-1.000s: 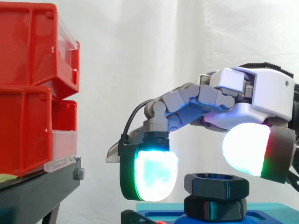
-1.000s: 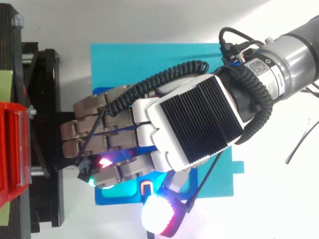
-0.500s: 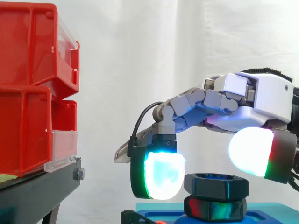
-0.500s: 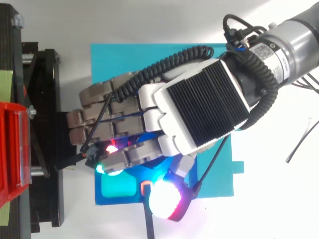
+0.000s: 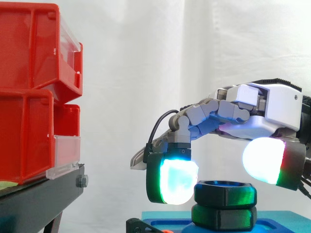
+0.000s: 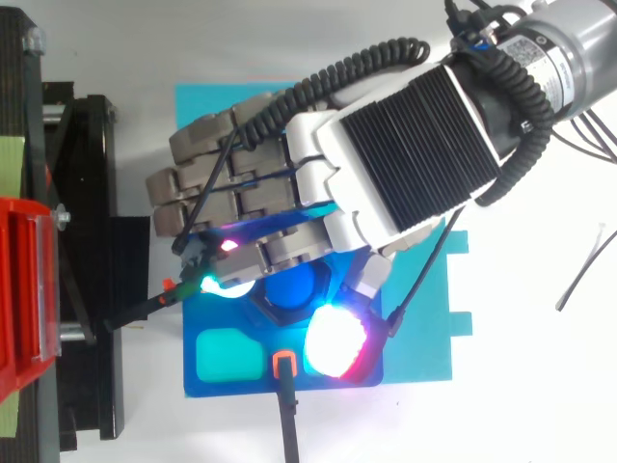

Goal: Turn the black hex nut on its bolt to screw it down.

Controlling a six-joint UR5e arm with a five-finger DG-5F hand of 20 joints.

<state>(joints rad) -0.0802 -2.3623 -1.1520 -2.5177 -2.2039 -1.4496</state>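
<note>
The black hex nut (image 5: 224, 193) is seen in the side view seated directly on a second black hex piece (image 5: 223, 216), with no gap visible between them; both stand over a blue base (image 5: 165, 224). The hand (image 5: 272, 109) is arched above the nut, its fingers curled down and closed on it; a cyan-green fingertip pad (image 5: 177, 180) is pressed to the nut's side facing the red bins (image 5: 29, 97); the white-and-red thumb pad (image 5: 265, 160) is set at the nut's opposite upper edge.

What the side view hides is shown from above: the blue bolt end (image 6: 289, 287) is ringed by the nut, between the two pads; the base is laid on a teal mat (image 6: 222, 116); a teal recess (image 6: 227, 357) and a small orange clip (image 6: 281, 365) are found in the base just beside the nut, on the side away from the palm.

Bare mat is left around the nut beyond the knuckles; the black stand (image 6: 92, 241) bearing the bins is set apart from the nut, past the mat's edge; in the side view, open curtain (image 5: 146, 58) is seen between nut and bins.
</note>
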